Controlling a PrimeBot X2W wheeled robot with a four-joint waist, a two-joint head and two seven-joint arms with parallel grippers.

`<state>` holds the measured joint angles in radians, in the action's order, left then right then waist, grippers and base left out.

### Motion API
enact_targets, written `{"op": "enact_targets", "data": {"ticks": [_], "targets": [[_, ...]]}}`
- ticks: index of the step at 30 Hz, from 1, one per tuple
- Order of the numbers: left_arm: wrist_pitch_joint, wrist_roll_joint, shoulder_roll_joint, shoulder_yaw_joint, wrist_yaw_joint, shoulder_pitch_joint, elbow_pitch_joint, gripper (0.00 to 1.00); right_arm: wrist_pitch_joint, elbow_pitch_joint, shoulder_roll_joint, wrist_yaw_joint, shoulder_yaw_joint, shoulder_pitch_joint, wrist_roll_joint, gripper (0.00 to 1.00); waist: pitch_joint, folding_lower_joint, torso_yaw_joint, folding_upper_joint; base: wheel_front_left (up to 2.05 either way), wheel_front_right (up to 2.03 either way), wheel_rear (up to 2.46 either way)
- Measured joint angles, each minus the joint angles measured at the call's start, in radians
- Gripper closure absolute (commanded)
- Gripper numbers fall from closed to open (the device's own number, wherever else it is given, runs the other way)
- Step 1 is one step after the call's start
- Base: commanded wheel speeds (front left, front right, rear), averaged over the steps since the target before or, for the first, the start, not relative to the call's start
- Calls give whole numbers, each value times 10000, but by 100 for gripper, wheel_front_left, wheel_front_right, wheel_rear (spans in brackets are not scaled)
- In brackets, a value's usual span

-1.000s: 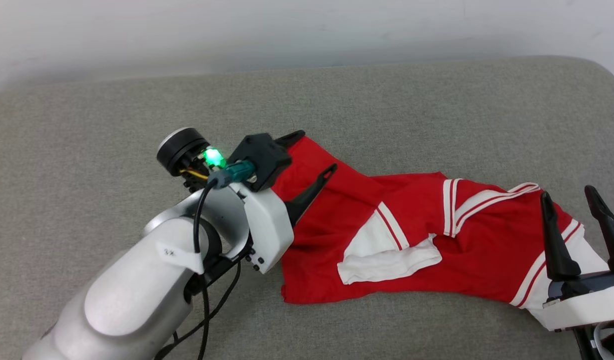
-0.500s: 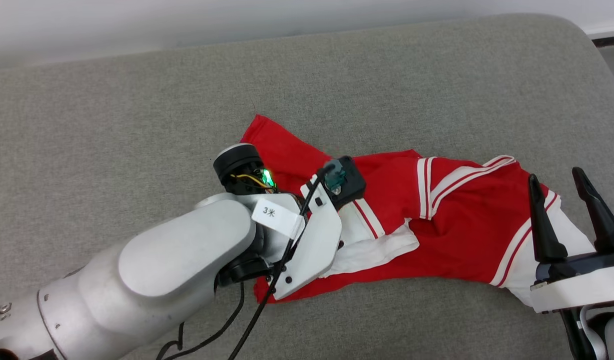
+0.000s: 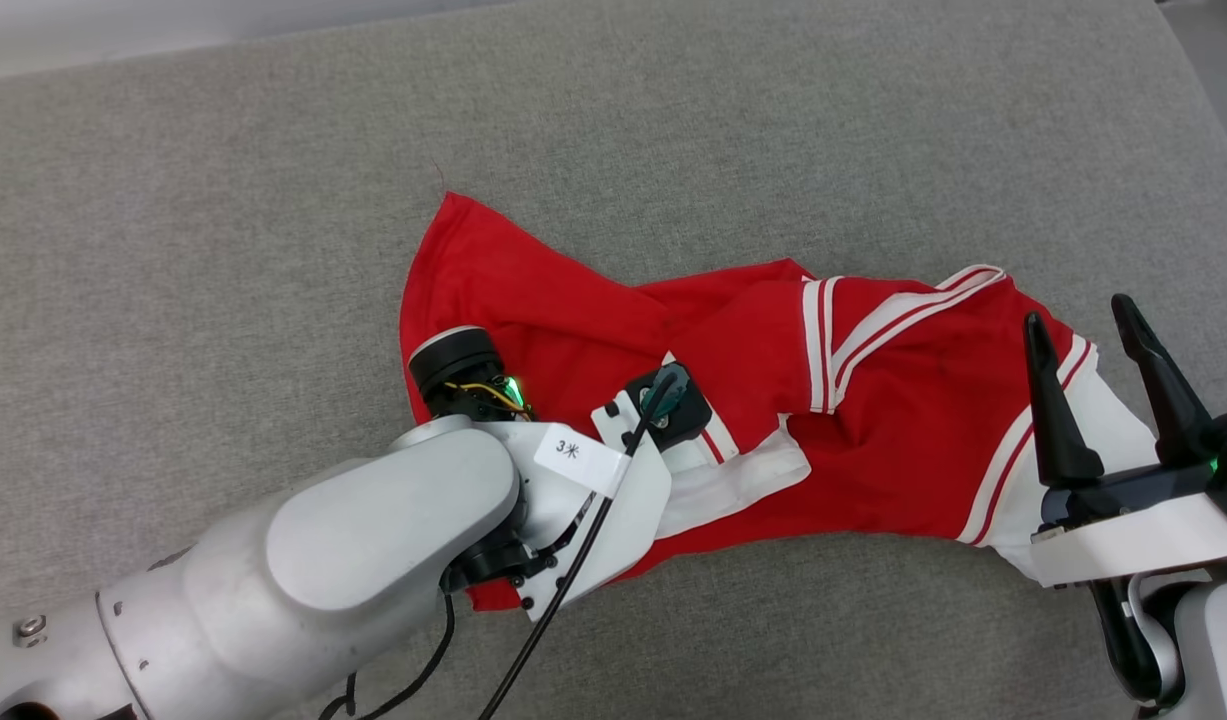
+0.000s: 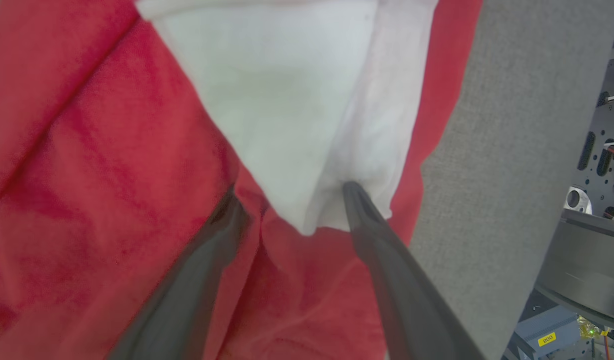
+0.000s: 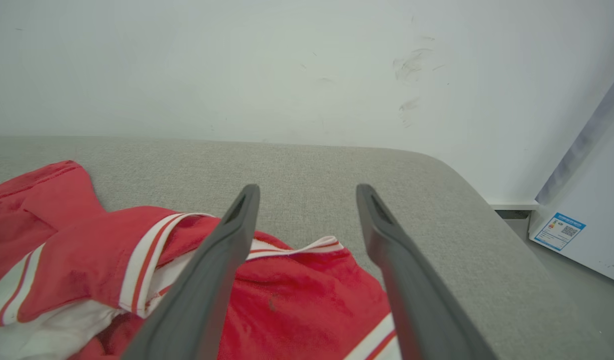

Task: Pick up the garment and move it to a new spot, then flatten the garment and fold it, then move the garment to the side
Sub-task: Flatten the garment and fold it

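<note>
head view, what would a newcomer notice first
The red garment with white striped trim lies crumpled across the middle of the grey padded surface. The silver left arm reaches in from lower left, its open left gripper down on the cloth; the open right gripper sits at the garment's right end.

Bright, soft, even light, with only a faint shadow under my left arm (image 3: 373, 540) at the near edge of the shirt (image 3: 533, 290). My head view is sharp. Pressed close to the shirt, my left wrist view blurs and my left tool (image 4: 290, 190) looks smeared. My right wrist view stays crisp.
</note>
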<state>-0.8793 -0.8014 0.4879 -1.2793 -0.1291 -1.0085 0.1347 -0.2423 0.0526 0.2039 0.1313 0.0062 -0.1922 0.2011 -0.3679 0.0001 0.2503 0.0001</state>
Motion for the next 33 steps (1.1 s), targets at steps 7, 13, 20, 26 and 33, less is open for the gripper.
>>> {"op": "enact_targets", "data": {"ticks": [7,13,20,26,33], "targets": [[-31,357,58,167,12,275,-90,56,-125,257,-8,0,40,-209,-65,0,-248,-1,70,0,0,0,0],[872,173,73,54,-17,73,303,100,-151,395,-2,0,86,-306,-92,0,-161,0,-63,0,0,0,0],[2437,84,947,-27,-17,-1190,1197,100,-180,441,33,0,-94,-203,-107,0,213,-1,-293,0,0,0,0],[3534,211,1601,161,-17,-2171,1952,100,-201,458,46,0,-274,-109,-165,0,465,-1,-562,0,0,0,0],[4566,694,2169,585,238,-2782,2738,100,-207,491,44,0,-385,4,-211,0,691,-1,-838,0,0,0,0]]}}
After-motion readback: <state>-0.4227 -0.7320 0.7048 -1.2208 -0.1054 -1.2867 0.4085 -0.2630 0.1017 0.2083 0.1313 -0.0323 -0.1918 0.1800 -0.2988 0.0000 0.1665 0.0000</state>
